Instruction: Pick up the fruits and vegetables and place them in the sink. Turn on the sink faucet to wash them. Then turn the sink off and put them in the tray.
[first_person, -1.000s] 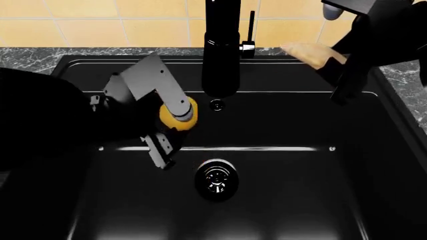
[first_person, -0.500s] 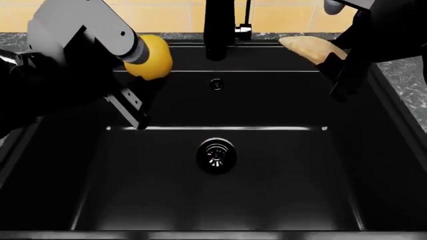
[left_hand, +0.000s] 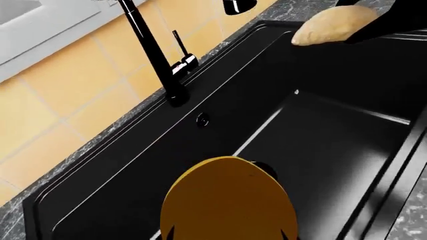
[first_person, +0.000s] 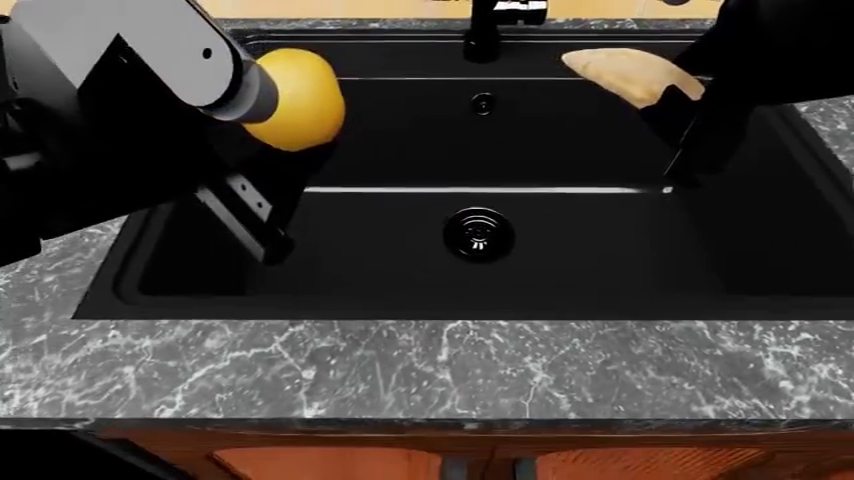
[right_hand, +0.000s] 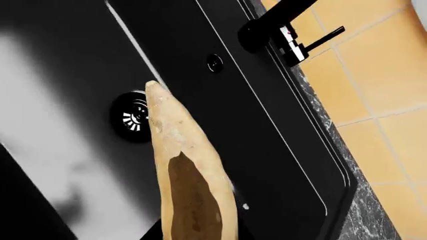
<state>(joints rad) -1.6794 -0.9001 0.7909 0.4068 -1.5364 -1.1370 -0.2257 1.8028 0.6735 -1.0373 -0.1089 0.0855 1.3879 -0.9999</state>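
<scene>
Head view: left tool (first_person: 287, 150) is closed on the one lemon (first_person: 296, 98), held above the sink (first_person: 400, 280) at its 10 o'clock corner, lemon sitting just off the grey wrist end w/ a black finger (first_person: 247, 218) running down toward 6 o'clock below it. Right tool (first_person: 674, 115) grips the one tan vegetable (first_person: 630, 76) by its thick end, up over the sink's 1 o'clock area; long axis runs approx 10-to-4, tapered tip pointing toward 10 o'clock, twd the faucet (first_person: 491, 25). Right wrist view: vegetable (right_hand: 187, 175) fills the centre, tip out over the drain (right_hand: 131, 116). Left wrist view: lemon (left_hand: 227, 200) close up, faucet (left_hand: 153, 52) beyond it. One drain (first_person: 477, 233), one faucet w/ one thin lever (right_hand: 319, 40), grey marbled bench (first_person: 427, 375) around the basin.
</scene>
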